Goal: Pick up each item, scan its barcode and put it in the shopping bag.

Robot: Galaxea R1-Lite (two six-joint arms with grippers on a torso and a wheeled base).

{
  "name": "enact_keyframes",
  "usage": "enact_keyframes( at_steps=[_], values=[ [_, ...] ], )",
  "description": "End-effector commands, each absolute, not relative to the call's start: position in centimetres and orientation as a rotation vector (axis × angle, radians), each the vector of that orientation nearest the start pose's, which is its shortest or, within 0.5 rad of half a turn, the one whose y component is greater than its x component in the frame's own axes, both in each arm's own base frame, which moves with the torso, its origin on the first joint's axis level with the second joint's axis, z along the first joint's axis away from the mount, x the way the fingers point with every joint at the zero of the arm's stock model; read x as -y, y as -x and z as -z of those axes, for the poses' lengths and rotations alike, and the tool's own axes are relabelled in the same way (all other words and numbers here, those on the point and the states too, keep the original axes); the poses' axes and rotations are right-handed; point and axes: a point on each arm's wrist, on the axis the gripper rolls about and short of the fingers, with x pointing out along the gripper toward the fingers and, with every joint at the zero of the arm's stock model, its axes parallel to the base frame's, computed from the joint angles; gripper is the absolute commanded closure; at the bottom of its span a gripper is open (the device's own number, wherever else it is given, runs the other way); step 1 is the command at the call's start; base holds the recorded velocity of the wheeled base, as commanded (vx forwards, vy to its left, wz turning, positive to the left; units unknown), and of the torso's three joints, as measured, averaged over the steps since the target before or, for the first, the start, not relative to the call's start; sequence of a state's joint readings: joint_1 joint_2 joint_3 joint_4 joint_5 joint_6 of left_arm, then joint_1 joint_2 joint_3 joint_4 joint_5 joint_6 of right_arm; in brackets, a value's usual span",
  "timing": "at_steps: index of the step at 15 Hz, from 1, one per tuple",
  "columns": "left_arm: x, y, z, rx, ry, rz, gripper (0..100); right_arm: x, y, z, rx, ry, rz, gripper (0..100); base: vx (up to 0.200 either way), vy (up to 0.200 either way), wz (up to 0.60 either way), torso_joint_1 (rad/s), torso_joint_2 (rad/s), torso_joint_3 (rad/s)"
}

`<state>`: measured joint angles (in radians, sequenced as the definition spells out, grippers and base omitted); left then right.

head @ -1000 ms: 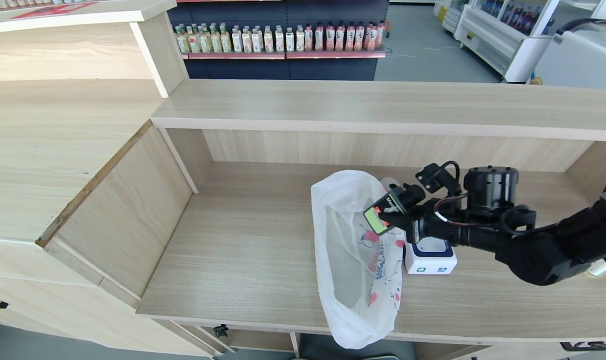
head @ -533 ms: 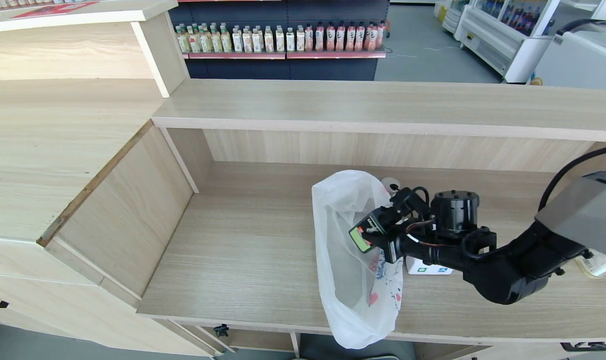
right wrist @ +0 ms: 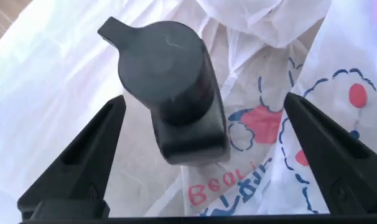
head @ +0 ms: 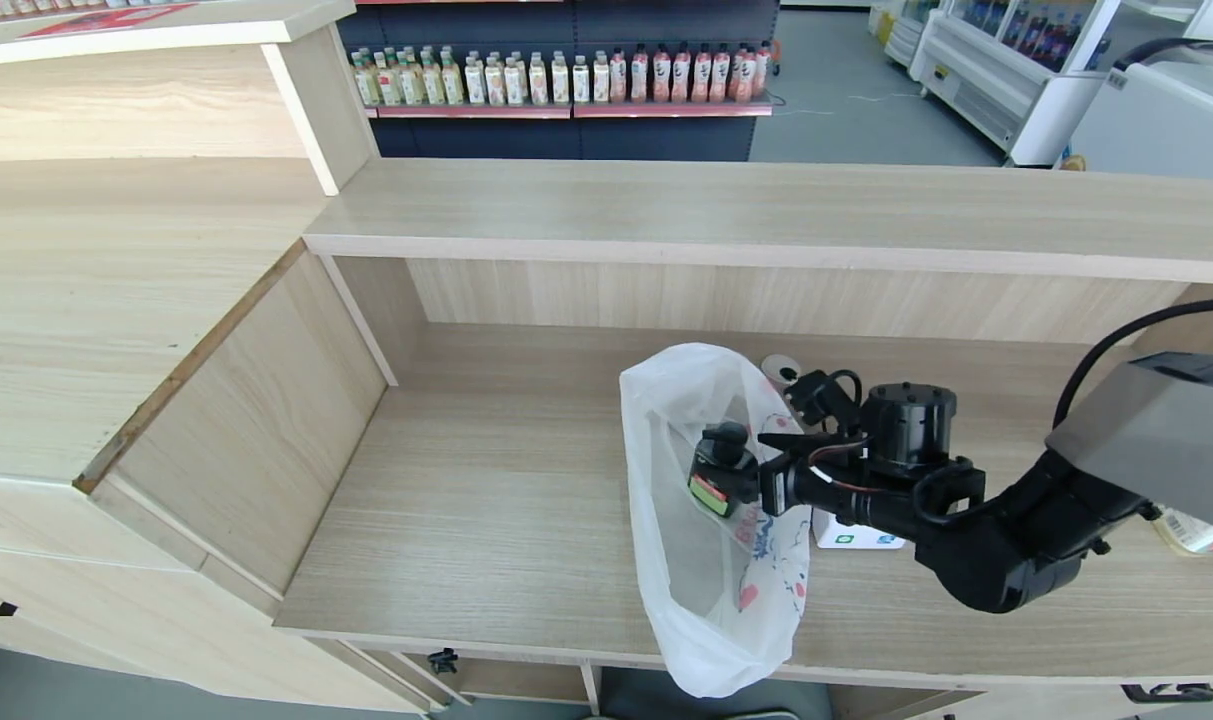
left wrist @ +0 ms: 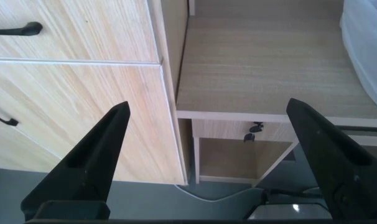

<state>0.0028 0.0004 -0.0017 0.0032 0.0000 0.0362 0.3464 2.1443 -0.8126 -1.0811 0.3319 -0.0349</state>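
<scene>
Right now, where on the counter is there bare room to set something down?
The widest bare patch lies between the side panel and the bag. The top ledge is also bare. Right of the bag it is crowded: the scanner and the right gripper.

A light wooden counter (head: 486, 500) fronts a shelf of bottles (head: 566, 78), display freezers (head: 996, 80) far right, black-handled drawers (left wrist: 83, 37) alongside.

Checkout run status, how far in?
Done: a black-capped bottle is inside the shopping bag. In hand: nothing; the right gripper is open around it, and the left gripper is open and empty. Left: at least one labelled item, partly hidden, at the right edge of the counter.
</scene>
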Motion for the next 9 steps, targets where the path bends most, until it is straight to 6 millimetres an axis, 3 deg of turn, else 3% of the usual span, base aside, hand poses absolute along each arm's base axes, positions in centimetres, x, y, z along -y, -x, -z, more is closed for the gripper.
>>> enact_keyframes(
  at_steps=[1, 2, 4, 5, 9],
  values=[
    [0.0, 2.3, -7.6, -0.002, -0.034, -0.005, 0, -12.2, -34.2, -12.0, -0.127, -0.089, -0.647, 0, 0.000, 0.000, 0.00, 0.000, 0.00, 0.000],
    [0.0, 2.3, -7.6, -0.002, -0.029, -0.005, 0, -10.8, -33.2, -14.3, -0.091, -0.103, -0.621, 0, 0.000, 0.000, 0.00, 0.000, 0.00, 0.000],
    [0.0, 2.3, -7.6, -0.002, -0.026, -0.005, 0, -8.5, -29.8, -16.3, -0.083, -0.108, -0.584, 0, 0.000, 0.000, 0.00, 0.000, 0.00, 0.000],
    [0.0, 2.3, -7.6, -0.002, -0.011, -0.003, 0, -6.9, -26.9, -17.0, -0.080, -0.107, -0.555, 0, 0.000, 0.000, 0.00, 0.000, 0.00, 0.000],
    [0.0, 2.3, -7.6, -0.002, -0.006, -0.003, 0, -2.5, -21.0, -17.7, -0.175, -0.123, -0.411, 0, 0.000, 0.000, 0.00, 0.000, 0.00, 0.000]
  ],
)
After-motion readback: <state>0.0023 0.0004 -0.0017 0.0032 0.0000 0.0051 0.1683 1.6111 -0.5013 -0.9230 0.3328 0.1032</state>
